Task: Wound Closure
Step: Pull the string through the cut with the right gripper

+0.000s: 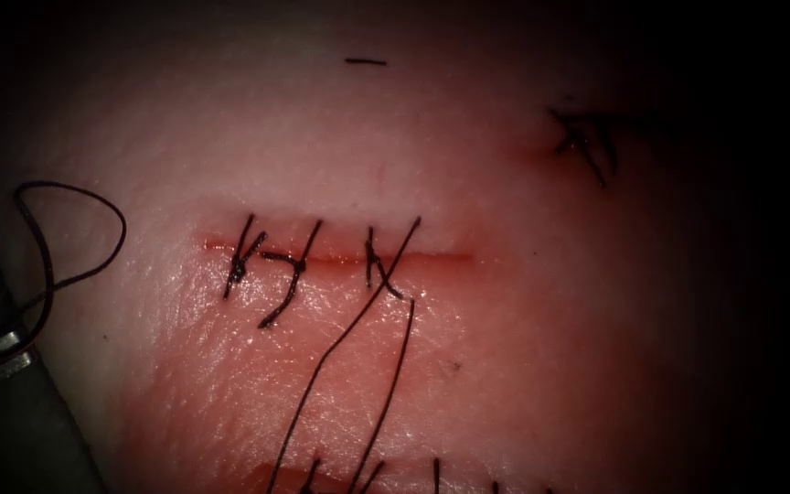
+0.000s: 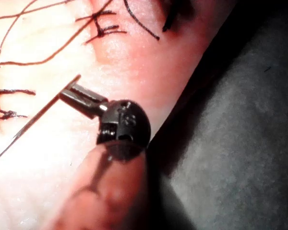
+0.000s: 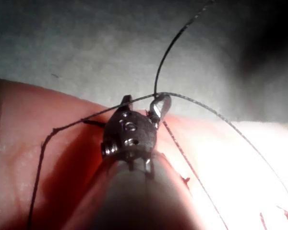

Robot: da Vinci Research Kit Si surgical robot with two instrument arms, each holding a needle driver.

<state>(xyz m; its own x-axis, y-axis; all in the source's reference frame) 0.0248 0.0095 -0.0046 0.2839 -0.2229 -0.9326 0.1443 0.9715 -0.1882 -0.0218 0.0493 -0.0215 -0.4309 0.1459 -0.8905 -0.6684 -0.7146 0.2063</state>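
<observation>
Looking down on the tissue (image 1: 523, 302), wet with red fluid (image 1: 230, 384) below the cut (image 1: 432, 257). Crossed along the cut's left stretch by dark stitches (image 1: 290, 273), with two strands of thread (image 1: 386, 393) trailing down from the rightmost one.

Near the tissue's edge, the left tool (image 2: 68, 92): clamped on the needle (image 2: 43, 110) close to one end, with the rest of the needle slanting away to one side of the jaw tips. Above the surface, not in the tissue. More stitches just past those jaws, ahead and to the side.

At another edge, the right tool (image 3: 144, 101), with thread crossing right at its tip. One strand arching up and away from it, another running off to the side over the tissue. Whether gripped there or merely draped, cannot tell.
</observation>
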